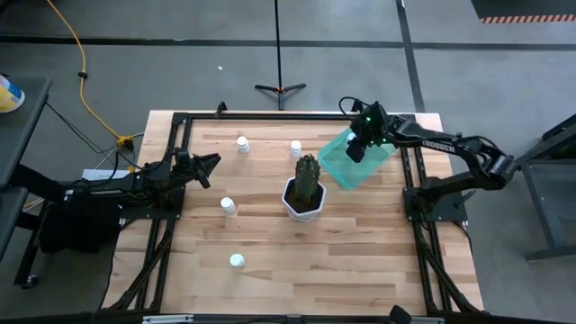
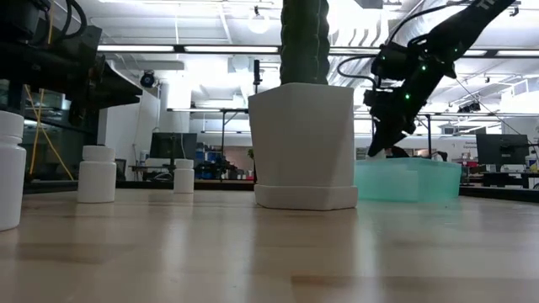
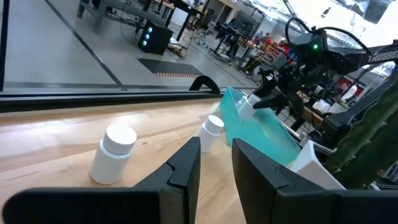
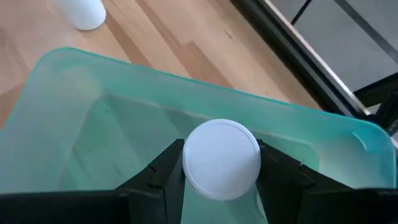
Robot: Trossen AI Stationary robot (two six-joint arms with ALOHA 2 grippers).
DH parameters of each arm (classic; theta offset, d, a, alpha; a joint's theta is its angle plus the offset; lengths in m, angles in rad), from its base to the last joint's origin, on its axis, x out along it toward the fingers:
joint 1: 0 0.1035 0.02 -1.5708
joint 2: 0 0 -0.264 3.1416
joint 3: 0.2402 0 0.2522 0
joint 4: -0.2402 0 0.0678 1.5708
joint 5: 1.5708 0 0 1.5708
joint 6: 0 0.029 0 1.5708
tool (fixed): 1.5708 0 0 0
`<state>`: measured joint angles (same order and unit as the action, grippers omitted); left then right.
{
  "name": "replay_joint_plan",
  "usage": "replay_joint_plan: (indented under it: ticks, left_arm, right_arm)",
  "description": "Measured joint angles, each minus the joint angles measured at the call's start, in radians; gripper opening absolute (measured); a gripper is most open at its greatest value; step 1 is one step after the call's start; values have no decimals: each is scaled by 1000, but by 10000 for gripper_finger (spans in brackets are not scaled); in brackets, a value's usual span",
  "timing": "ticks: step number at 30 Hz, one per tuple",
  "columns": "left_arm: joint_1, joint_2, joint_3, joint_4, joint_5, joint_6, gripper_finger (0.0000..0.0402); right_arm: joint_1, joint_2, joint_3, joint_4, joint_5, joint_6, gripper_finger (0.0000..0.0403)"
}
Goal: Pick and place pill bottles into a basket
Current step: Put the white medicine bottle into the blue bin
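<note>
Two arms over a table (image 1: 360,261) with bottles, a cactus and a basket

The right end effector (image 1: 357,149) hangs over the teal basket (image 1: 346,171) near the table's far right corner; it holds a white bottle. The left end effector (image 1: 210,168) waits at the left edge. A cactus (image 1: 306,184) in a white pot stands mid-table, just beside the basket. Four white bottles stand loose: two (image 1: 242,143) (image 1: 295,148) by the far edge, one (image 1: 228,205) left of the cactus, one (image 1: 236,261) nearer the front.

In the low view the cactus (image 2: 304,38) is cut off by the top edge, and its white pot (image 2: 301,139) hides part of the basket (image 2: 421,178). The nearest pill bottle (image 2: 10,168) is cropped at the left edge. Basket contents cannot be made out from overhead.
</note>
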<state>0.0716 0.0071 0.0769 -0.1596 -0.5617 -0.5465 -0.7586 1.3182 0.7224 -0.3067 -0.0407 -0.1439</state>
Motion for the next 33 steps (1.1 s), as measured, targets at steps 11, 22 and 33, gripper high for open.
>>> replay_joint_plan:
  ticks: [11, 22, 33]
  left_arm:
    - [0, 0, 0, 0, -18, 0, 127]
    - [0, 0, 0, 0, -18, 0, 127]
    - [0, 0, 0, 0, -18, -1, 127]
  right_arm:
    - [1, 1, -47, 87, 36, 47, 149]
    - [0, 64, -47, 101, 9, 40, 154]
    - [0, 76, -47, 105, 2, 60, 192]
